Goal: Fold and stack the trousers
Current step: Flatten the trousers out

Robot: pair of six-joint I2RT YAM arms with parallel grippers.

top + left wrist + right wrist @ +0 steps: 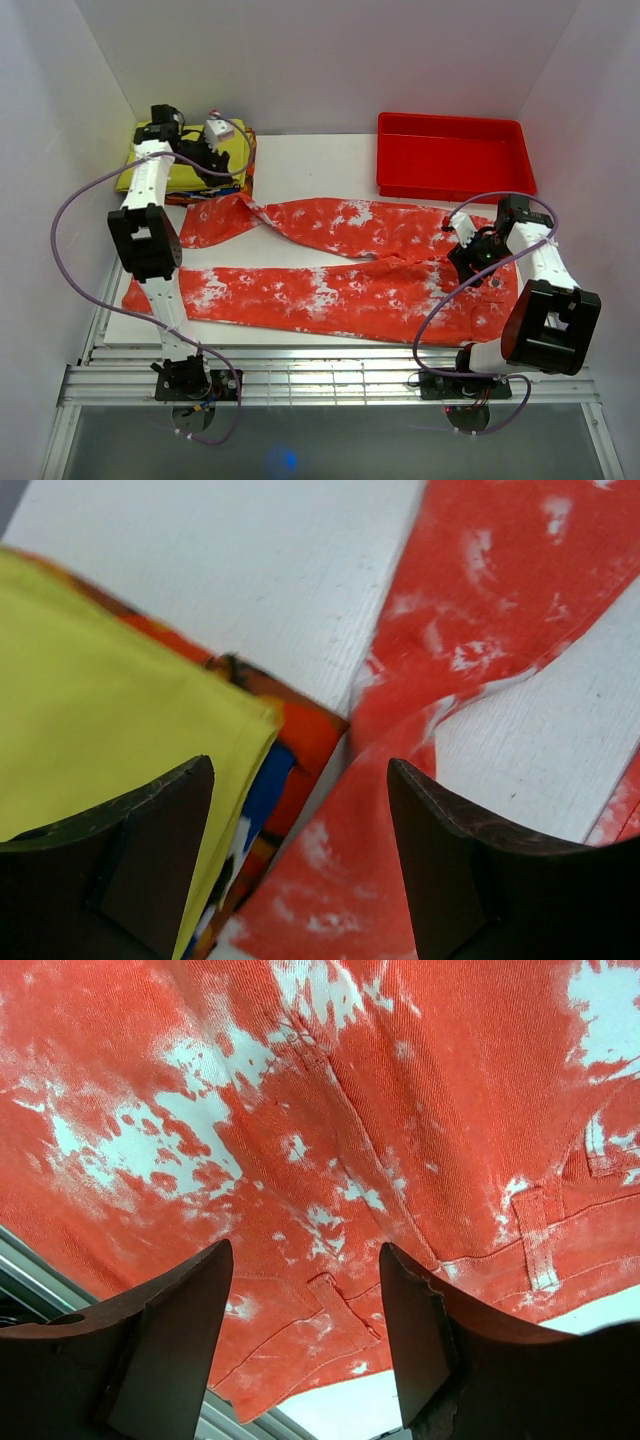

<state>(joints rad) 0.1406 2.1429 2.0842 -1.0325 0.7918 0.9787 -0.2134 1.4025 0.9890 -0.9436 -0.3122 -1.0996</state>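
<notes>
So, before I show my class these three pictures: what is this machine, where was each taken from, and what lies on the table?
The machine is a left arm and a right arm, bolted at the near edge of a table. One picture looks down from above and behind them; the other two come from a camera on each wrist, showing that arm's own claw. On the table lie red-orange trousers spread out, a folded yellow garment and a red tray. The left claw and right claw are both open, holding nothing.

Left gripper (300, 770), right gripper (305, 1250): both agape.
</notes>
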